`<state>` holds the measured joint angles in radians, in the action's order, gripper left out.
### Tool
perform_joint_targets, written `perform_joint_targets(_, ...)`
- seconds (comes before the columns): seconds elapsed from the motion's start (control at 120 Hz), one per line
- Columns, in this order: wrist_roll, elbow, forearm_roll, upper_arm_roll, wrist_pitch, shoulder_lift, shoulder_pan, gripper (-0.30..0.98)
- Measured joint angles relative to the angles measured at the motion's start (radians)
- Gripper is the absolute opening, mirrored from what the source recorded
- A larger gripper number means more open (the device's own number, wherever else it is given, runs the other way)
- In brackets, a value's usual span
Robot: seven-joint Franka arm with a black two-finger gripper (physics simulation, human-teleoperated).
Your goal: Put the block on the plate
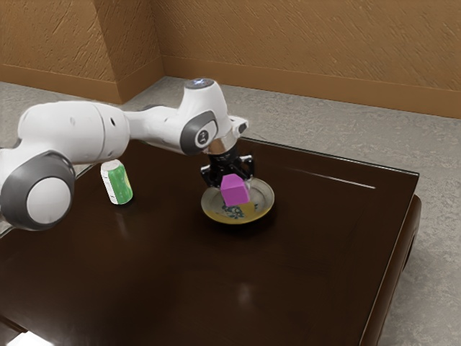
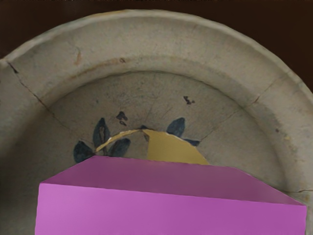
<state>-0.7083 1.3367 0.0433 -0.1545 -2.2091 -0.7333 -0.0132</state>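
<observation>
Plate (image 1: pixel 268 204) on table (image 1: pixel 173 274). Block (image 1: pixel 234 192) in gripper (image 1: pixel 234 184), above plate. Can (image 1: pixel 117 183) on table too, exterior view's left of plate, well apart. Wall (image 1: pixel 310 47) behind table, floor (image 1: pixel 324 122) between.

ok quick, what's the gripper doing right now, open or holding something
Gripper: closed on the magenta block, holding it over the plate.
</observation>
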Motion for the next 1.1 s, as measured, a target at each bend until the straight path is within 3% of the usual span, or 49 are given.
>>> perform_joint_targets(0.35, 0.001, 0.001, -0.013, 0.0, -0.055, -0.039, -0.004, 0.42)
perform_joint_targets(0.567, 0.005, 0.001, -0.017, 0.002, -0.074, -0.037, -0.004, 0.57)
perform_joint_targets(0.8, 0.012, 0.037, -0.008, 0.004, -0.059, 0.116, 0.008, 0.65)
perform_joint_targets(0.967, 0.056, 0.056, -0.04, 0.009, 0.034, 0.224, 0.01, 0.67)
perform_joint_targets(1.1, 0.096, 0.065, -0.059, 0.012, 0.192, 0.338, 0.011, 0.68)
